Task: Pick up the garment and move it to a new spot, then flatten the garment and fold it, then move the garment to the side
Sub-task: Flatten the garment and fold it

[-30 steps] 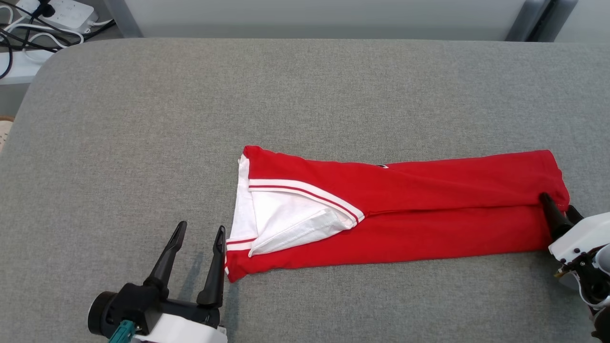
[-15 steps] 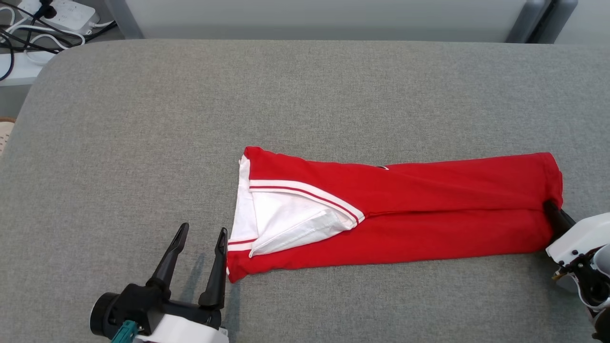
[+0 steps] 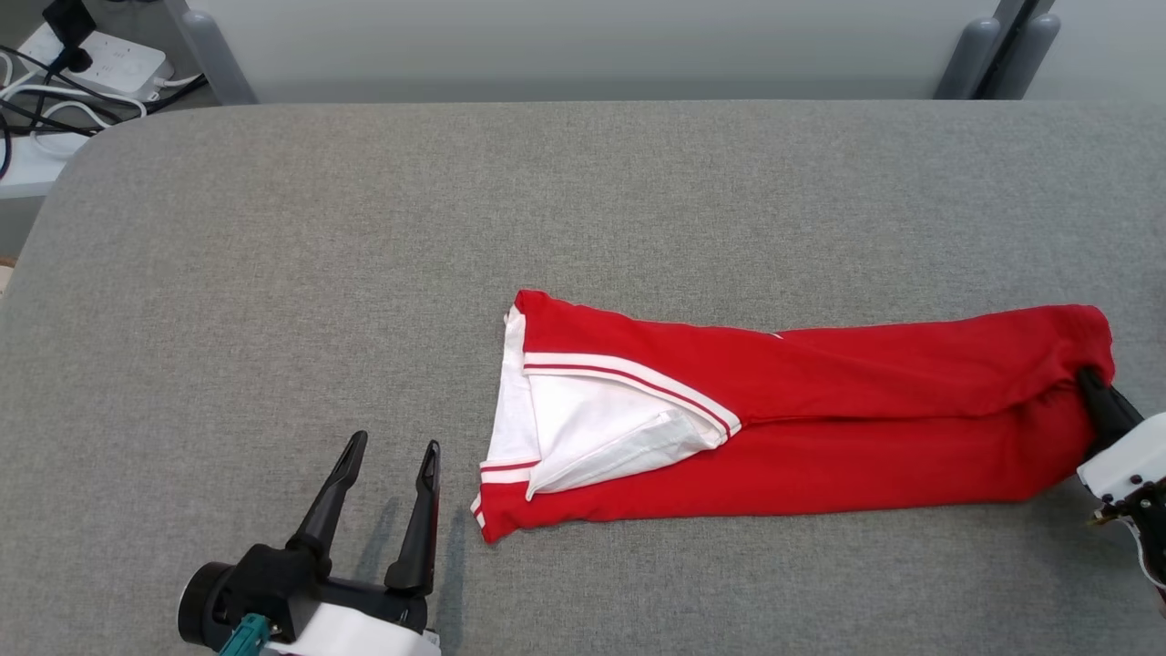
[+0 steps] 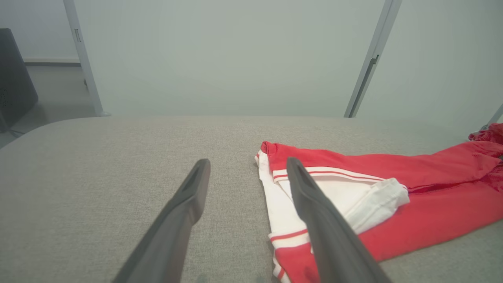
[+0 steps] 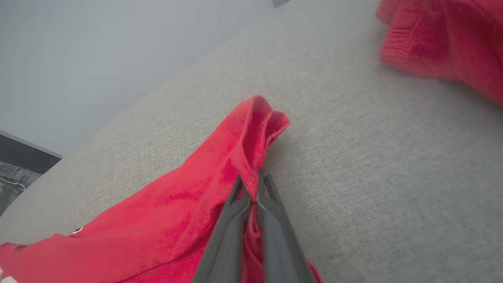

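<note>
head view – garment [image 3: 820, 428] lies folded lengthwise on the bench [image 3: 583, 200]; right pincer [image 3: 1093, 383] clamps its end, left pincer [image 3: 394, 443] gapes empty – cross fold and sideways move seem left.

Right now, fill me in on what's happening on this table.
A red garment with white lining and striped trim lies as a long folded strip on the grey fabric-covered table. The robot's right claw is shut on the strip's right end. The left claw is open beside the striped left end, apart from it.
</note>
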Tool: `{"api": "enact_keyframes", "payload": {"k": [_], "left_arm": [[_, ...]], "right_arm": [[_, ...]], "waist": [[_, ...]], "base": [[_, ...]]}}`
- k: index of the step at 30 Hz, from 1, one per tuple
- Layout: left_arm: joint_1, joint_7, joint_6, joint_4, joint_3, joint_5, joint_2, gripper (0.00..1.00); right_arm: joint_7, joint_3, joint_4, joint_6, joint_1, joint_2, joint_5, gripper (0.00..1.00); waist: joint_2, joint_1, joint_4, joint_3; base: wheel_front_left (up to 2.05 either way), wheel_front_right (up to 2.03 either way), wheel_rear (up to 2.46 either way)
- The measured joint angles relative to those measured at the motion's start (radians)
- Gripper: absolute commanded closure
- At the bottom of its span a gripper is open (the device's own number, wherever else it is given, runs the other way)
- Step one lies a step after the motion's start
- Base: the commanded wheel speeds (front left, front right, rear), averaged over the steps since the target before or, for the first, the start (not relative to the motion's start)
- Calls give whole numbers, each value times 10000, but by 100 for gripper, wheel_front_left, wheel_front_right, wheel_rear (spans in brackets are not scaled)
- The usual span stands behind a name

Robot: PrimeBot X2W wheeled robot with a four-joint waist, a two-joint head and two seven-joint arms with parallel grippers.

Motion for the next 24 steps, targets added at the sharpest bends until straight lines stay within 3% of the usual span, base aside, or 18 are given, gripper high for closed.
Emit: {"api": "enact_keyframes", "payload": {"k": [15,24], "left_arm": [[27,0,59,-221,-33,238,2,0],[64,0,148,-240,-301,146,2,0]], "right_arm": [[-59,1208,-3471,-2,737,-219,-238,100],[280,1467,-4316,-2,770,642,-571,100]], "waist": [[0,0,275,-520],[0,0,899,-654]], "base": [[0,0,0],[0,0,0]]}}
